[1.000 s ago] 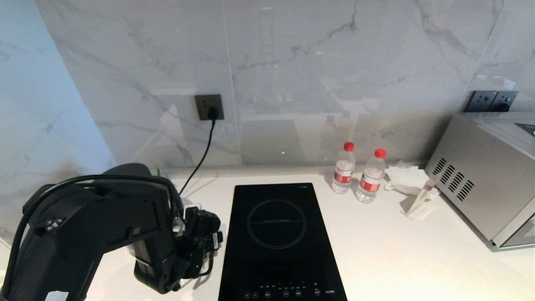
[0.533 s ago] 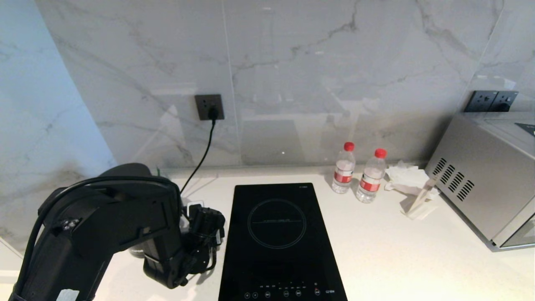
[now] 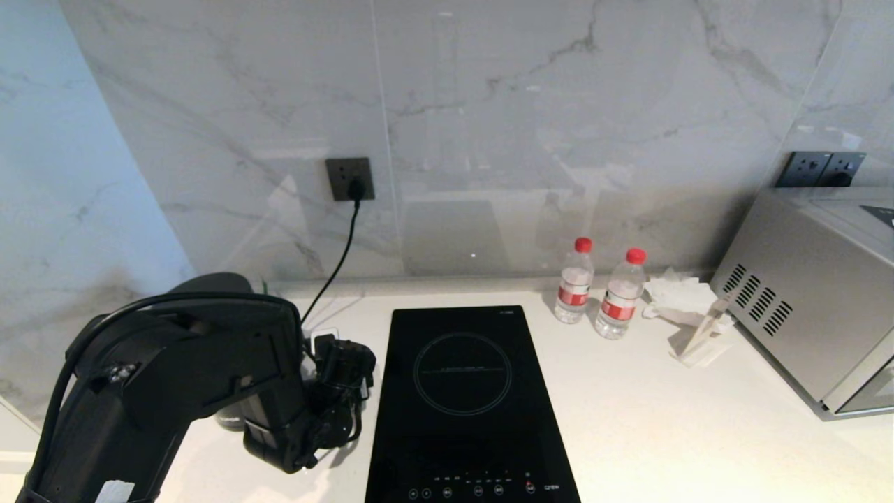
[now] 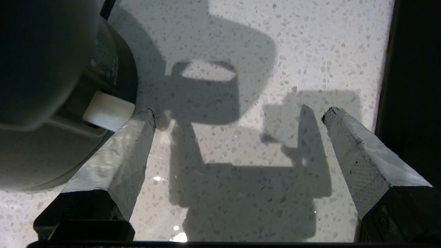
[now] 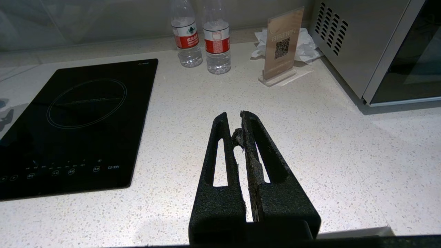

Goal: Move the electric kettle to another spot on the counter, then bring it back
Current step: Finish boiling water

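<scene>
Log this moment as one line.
left end effector: open, empty, beside electric kettle | right end effector: shut, parked over counter

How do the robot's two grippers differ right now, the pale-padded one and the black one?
The left gripper has its pale grey padded fingers spread wide, bare white speckled counter between them; the right gripper has its black slotted fingers pressed together. The left one hangs beside a dark rounded kettle body; the right one has only open worktop ahead, with the black glass hob off to one side. Neither holds anything.
</scene>
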